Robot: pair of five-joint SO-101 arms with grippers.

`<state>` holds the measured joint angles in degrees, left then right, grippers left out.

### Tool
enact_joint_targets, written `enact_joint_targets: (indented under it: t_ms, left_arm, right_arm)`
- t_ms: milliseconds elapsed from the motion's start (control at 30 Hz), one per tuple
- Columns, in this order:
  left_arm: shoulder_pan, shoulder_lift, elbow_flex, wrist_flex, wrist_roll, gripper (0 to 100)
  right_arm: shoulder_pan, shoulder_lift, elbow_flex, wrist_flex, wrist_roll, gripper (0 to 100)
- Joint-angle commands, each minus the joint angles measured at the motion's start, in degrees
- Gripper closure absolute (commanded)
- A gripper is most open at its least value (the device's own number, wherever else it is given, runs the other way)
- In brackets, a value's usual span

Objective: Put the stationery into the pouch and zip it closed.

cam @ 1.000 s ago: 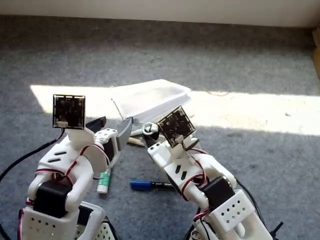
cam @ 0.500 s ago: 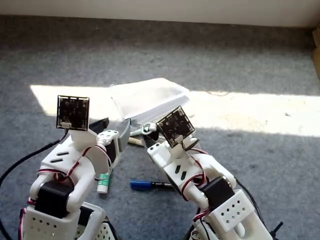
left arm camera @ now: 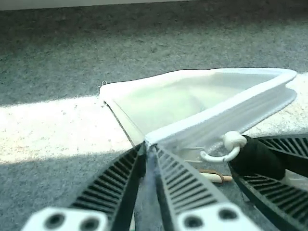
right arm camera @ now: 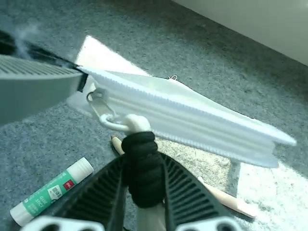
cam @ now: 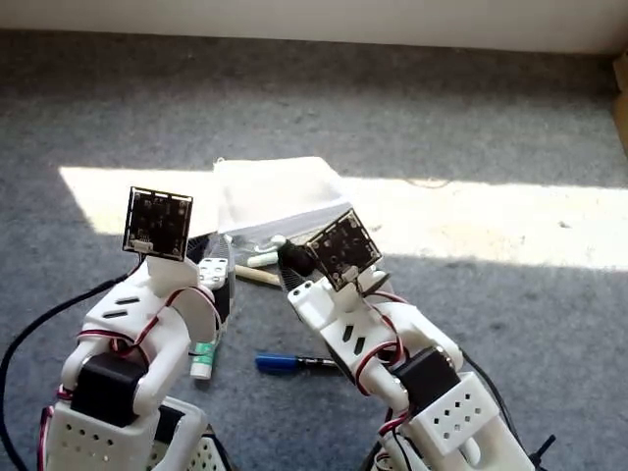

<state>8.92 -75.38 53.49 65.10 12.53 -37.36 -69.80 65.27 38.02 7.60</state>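
Zipper work is in hand: my left gripper pinches a corner of the pouch, its near end raised off the carpet, and my right gripper clamps the black pull cord. The mouth looks open, I think. Beside it lie the glue stick, pen and pencil; next I need a free gripper to load them.

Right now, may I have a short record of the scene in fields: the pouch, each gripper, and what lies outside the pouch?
pouch: white, near end raised off the grey carpet
left gripper: fingers shut on the pouch's end by the zipper
right gripper: fingers shut on the black pull cord
outside the pouch: glue stick, blue pen, pencil, all on the carpet
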Motion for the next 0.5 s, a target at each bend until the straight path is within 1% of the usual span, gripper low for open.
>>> enact_joint_targets:
  t_ms: [0, 67, 167, 367, 467]
  left_arm:
    - [0.3, -0.7, -0.2, -0.1, -0.4, 99]
    - [-0.4, -0.7, -0.2, -0.1, -0.4, 99]
    - [-3.6, -0.7, -0.4, -0.1, -0.4, 99]
    - [-8.7, -0.8, -0.6, -0.1, -0.4, 99]
    - [-10.3, -0.8, -0.6, -0.1, -0.4, 99]
  right_arm:
    - [2.6, -1.2, -0.7, -1.3, 0.4, 99.3]
    - [4.8, -1.2, -1.0, -1.3, 0.2, 99.3]
    - [7.3, -1.2, -1.1, -1.3, 0.1, 99.3]
    - [9.2, -1.2, -1.1, -1.3, 0.1, 99.3]
    - [12.6, -1.2, -1.1, -1.3, 0.1, 99.3]
